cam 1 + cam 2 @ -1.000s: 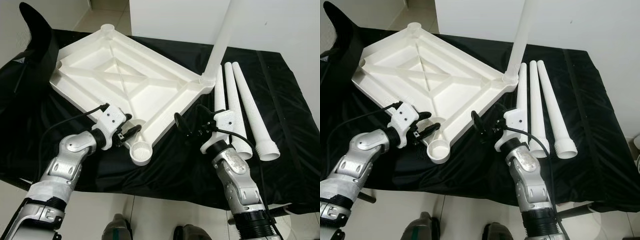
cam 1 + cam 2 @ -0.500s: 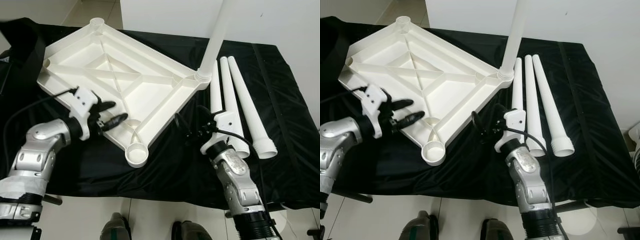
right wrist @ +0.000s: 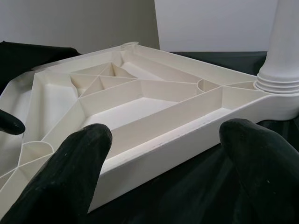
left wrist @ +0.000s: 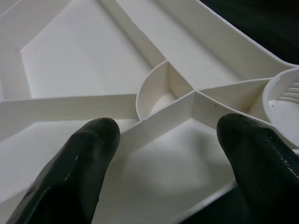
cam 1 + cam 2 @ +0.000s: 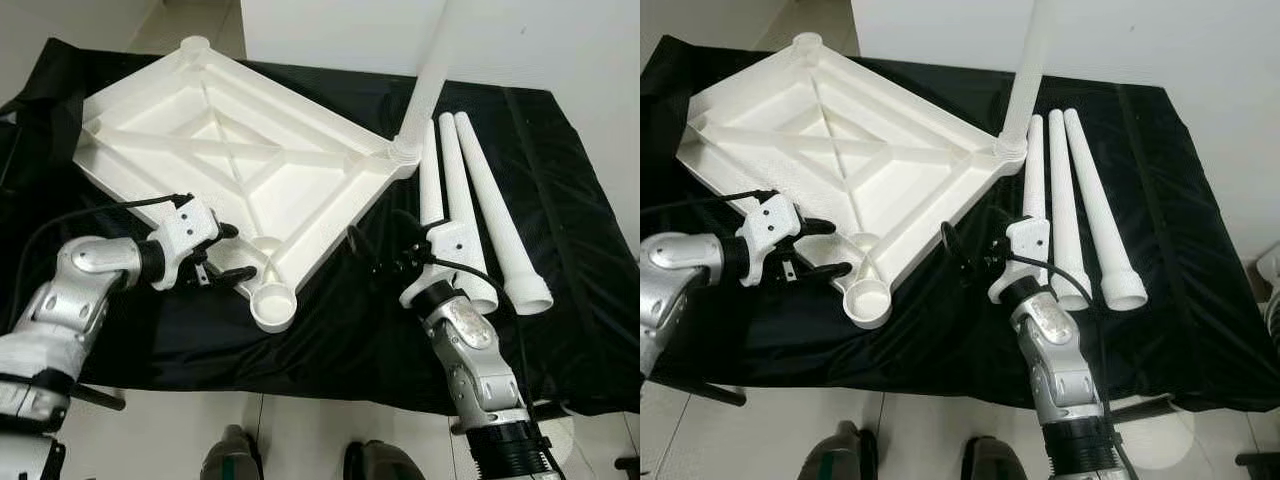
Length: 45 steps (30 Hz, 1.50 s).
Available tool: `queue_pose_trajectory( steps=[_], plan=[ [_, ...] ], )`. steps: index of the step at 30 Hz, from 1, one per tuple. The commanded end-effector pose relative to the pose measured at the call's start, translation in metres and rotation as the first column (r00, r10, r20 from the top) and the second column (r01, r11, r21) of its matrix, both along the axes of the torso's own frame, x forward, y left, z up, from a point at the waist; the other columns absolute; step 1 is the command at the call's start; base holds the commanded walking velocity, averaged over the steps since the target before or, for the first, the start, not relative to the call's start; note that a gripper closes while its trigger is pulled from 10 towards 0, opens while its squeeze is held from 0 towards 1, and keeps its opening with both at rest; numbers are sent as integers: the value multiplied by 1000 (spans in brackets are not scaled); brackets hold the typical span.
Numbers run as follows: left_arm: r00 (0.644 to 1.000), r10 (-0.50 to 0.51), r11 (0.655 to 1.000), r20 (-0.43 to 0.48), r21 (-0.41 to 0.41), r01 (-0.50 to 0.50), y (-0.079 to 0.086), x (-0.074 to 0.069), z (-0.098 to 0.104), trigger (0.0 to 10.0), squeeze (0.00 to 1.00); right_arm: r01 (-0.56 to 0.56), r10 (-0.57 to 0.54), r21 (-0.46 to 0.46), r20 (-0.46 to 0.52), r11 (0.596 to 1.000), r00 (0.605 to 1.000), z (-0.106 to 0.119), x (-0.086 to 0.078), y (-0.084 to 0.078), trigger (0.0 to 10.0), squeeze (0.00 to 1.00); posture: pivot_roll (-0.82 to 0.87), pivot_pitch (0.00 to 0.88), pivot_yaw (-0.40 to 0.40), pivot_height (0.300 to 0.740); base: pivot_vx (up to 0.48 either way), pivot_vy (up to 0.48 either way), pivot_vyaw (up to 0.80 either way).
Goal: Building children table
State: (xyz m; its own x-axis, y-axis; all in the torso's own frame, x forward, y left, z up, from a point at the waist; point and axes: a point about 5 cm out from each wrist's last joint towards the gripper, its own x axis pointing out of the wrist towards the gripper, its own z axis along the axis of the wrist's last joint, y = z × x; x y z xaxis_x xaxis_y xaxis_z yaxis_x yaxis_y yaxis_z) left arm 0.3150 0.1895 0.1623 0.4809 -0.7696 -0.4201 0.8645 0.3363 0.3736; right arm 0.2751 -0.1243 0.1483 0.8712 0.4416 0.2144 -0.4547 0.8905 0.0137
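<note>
Both grippers gape, left gripper (image 5: 228, 252) at upturned tabletop (image 5: 230, 150), right gripper (image 5: 375, 262) beside 3 loose legs (image 5: 470, 200).

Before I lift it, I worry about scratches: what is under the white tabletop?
The upside-down tabletop rests on a black cloth that spreads past every edge. What the cloth covers, and anything beneath the tabletop's middle, is hidden.

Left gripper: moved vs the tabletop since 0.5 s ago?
Yes. The left gripper has shifted along the tabletop edge toward the empty corner socket, fingers open.
</note>
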Motion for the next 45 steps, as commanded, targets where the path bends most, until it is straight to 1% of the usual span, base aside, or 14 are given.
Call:
queue_pose_trajectory(
  steps=[1, 4, 7, 10, 15, 20, 22, 37, 38, 39, 40, 41, 42, 45],
  plan=[
    [999, 18, 998, -33, 54, -16, 3, 2, -11, 10000, 0, 2, -2, 5, -10, 1000, 1000, -1, -1, -1, 10000, 0, 11, 114, 20, 740, 0, 0, 0],
    [1000, 15, 998, -27, 57, -14, 2, 5, -10, 10000, 0, 5, -5, 6, -9, 1000, 1000, 0, -2, -1, 10000, 0, 2, 115, 27, 740, 0, 0, 0],
    [1000, 8, 998, -9, 61, -7, -3, 14, -7, 10000, 0, 12, -12, 8, -9, 1000, 1000, 0, -4, -1, 10000, 0, -5, 120, 34, 740, 0, 0, 0],
    [1000, 5, 998, -5, 59, -5, -4, 15, -6, 10000, 0, 13, -13, 9, -9, 1000, 1000, 0, -5, -1, 10000, 0, -6, 123, 36, 740, 0, 0, 0],
    [1000, 29, 999, 6, 39, -29, -2, 25, -3, 10000, 0, 13, -12, 8, -12, 1000, 1000, -1, -6, 0, 10000, 0, -7, 125, 37, 740, 0, 0, 0],
    [999, 29, 997, 19, 65, -30, -7, 29, -6, 10000, 0, 2, -2, 13, -10, 1000, 1000, 0, -6, 3, 10000, 0, -6, 129, 38, 740, 0, 0, 0],
    [1000, 17, 995, 14, 96, -19, -12, 32, -14, 10000, 0, -3, 3, 15, -7, 1000, 1000, 2, -6, 5, 10000, 0, -6, 131, 39, 740, 0, 0, 0],
    [996, -49, 977, -73, 206, 63, -5, 29, -30, 10000, 0, -10, 10, 16, -10, 1000, 1000, 3, -11, 7, 10000, 0, -5, 150, 46, 740, 0, 0, 0],
    [995, -53, 974, -82, 218, 70, -4, 30, -31, 8667, 0, -12, 12, 15, -12, 1000, 1000, 3, -11, 7, 10000, 0, -5, 153, 48, 740, 0, 0, 0],
    [995, -53, 974, -82, 218, 70, -4, 30, -31, 8667, 0, -12, 12, 15, -12, 1000, 1000, 3, -11, 7, 10000, 0, -5, 153, 48, 740, 0, 0, 0],
    [994, -60, 970, -91, 230, 80, -3, 30, -32, 3882, 0, -13, 13, 14, -12, 1000, 1000, 3, -11, 7, 10000, 0, -7, 156, 51, 740, 0, 0, 0],
    [993, -66, 967, -95, 239, 87, -2, 30, -32, 3882, 0, -13, 14, 14, -13, 1000, 1000, 4, -12, 7, 10000, 0, -7, 156, 51, 740, 0, 0, 0],
    [992, -69, 968, -104, 233, 92, -2, 30, -32, 0, 0, -12, 12, 13, -13, 1000, 1000, 4, -12, 7, 10000, 0, -9, 157, 53, 740, 0, 0, 0],
    [991, -67, 972, -114, 215, 91, -3, 30, -32, 0, 0, -8, 8, 12, -15, 1000, 1000, 4, -12, 6, 10000, 0, -10, 158, 53, 740, 0, 0, 0]
  ],
)
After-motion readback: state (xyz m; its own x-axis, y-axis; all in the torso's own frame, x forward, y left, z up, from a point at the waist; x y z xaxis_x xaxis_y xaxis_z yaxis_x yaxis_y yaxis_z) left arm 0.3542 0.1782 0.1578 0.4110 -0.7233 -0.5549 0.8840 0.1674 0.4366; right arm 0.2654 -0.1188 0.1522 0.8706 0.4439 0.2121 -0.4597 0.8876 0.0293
